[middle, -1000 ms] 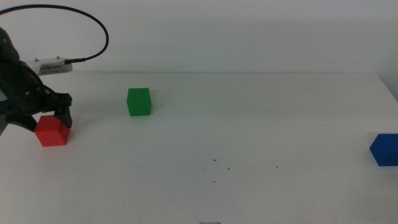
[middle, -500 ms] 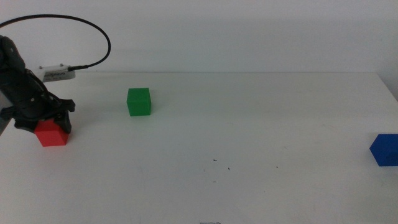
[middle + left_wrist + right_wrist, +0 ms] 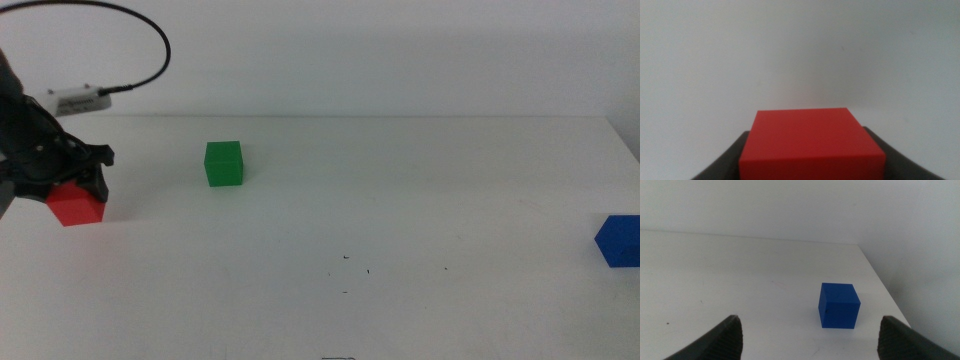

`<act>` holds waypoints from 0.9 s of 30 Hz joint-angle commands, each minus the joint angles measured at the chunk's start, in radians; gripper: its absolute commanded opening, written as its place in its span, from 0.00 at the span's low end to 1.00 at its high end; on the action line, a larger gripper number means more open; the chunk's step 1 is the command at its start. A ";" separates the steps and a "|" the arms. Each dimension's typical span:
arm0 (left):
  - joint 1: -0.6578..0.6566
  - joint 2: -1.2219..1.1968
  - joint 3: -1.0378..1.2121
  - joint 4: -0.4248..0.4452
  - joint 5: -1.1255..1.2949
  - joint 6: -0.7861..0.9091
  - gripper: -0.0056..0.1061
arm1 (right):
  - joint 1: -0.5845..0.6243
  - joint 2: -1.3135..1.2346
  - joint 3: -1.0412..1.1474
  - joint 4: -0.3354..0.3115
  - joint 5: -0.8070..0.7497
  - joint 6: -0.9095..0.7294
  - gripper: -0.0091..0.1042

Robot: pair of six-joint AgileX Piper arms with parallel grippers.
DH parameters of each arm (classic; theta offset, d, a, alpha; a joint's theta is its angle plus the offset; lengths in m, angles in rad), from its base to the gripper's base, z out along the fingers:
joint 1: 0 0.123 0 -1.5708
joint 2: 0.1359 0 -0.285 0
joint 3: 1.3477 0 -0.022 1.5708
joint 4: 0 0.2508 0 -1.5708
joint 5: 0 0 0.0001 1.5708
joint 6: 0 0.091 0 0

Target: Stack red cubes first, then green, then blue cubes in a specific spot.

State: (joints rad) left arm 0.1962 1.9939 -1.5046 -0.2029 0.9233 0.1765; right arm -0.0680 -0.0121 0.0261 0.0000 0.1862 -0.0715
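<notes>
At the table's far left, my left gripper (image 3: 70,187) is shut on the red cube (image 3: 78,208). In the left wrist view the red cube (image 3: 812,142) fills the gap between the two dark jaws. It looks just off the white tabletop. The green cube (image 3: 223,163) stands alone behind and to the right of it. The blue cube (image 3: 620,240) rests near the right edge. In the right wrist view my right gripper (image 3: 812,340) is open, short of the blue cube (image 3: 839,305). The right arm is outside the middle view.
A few tiny dark specks (image 3: 350,265) mark the white tabletop (image 3: 400,200) near the middle front. A black cable (image 3: 150,40) loops above the left arm, with a small white connector (image 3: 82,100) beside it. The table's right edge runs close to the blue cube.
My left gripper has closed in around the red cube. The cube has shifted slightly up and to the left in the middle view. The green and blue cubes have not moved.
</notes>
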 commanded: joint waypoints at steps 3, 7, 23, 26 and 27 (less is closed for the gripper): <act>-0.032 -0.219 0.126 0.029 -0.055 -0.086 0.04 | -0.007 -0.015 -0.009 -0.013 -0.074 -0.004 0.89; -0.097 -0.340 0.234 0.126 -0.065 -0.219 0.04 | -0.007 -0.015 -0.009 -0.013 -0.074 -0.004 0.89; -0.522 -0.480 0.296 0.190 0.039 -0.567 0.04 | -0.007 -0.015 -0.009 -0.013 -0.074 -0.004 0.89; -0.607 -0.468 0.287 0.203 0.027 -0.677 0.04 | -0.007 -0.015 -0.009 -0.013 -0.074 -0.004 0.89; -0.634 -0.460 0.278 0.220 0.030 -0.702 0.04 | -0.007 -0.015 -0.009 -0.013 -0.074 -0.004 0.89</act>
State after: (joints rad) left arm -0.3986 1.5606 -1.1900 0.0000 0.9789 -0.4559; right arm -0.0680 -0.0121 0.0261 0.0000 0.1862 -0.0715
